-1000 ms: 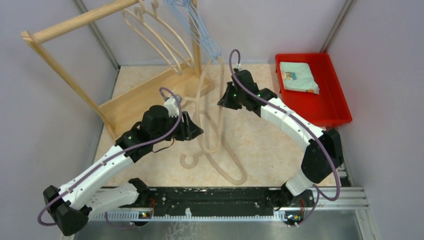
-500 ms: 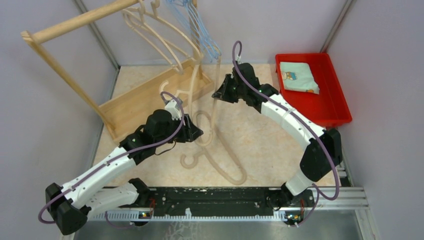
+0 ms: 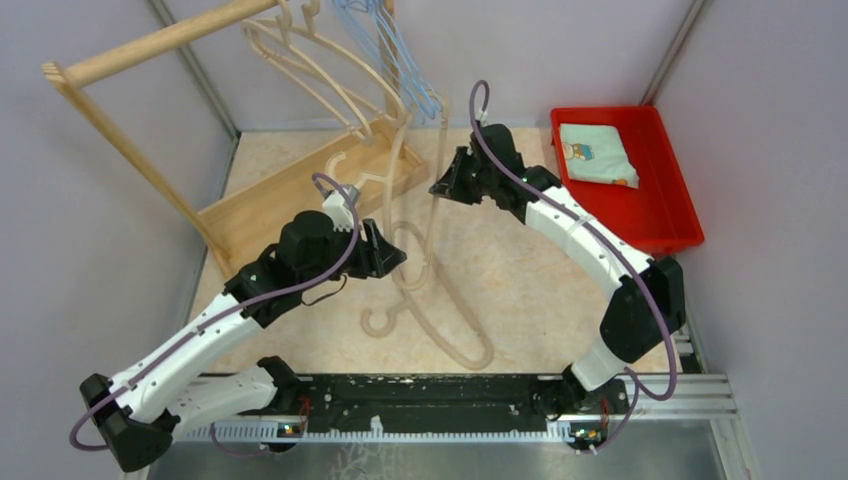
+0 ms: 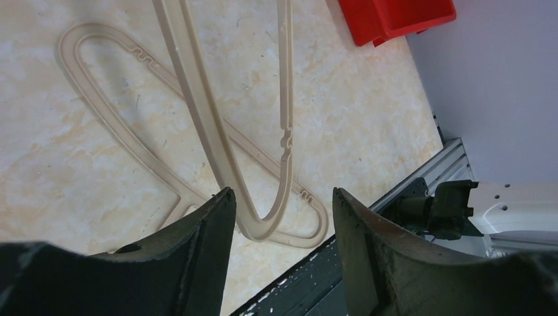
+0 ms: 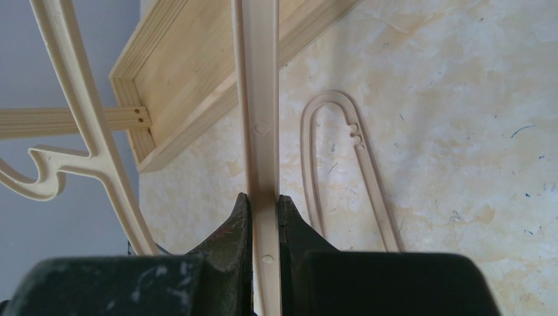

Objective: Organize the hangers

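Bright, even light (soft shadows), mostly sharp.

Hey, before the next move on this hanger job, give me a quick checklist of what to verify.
1. Right tool gripping the lifted beige hanger: ok.
2. Left tool open, gap only on the right side of that hanger: ok.
3. That hanger clear of the hanger on the table: cannot tell, they overlap in the views.
4. That hanger hung on the rail: not ok.
5. Bare rail beside the hung hangers: ok.
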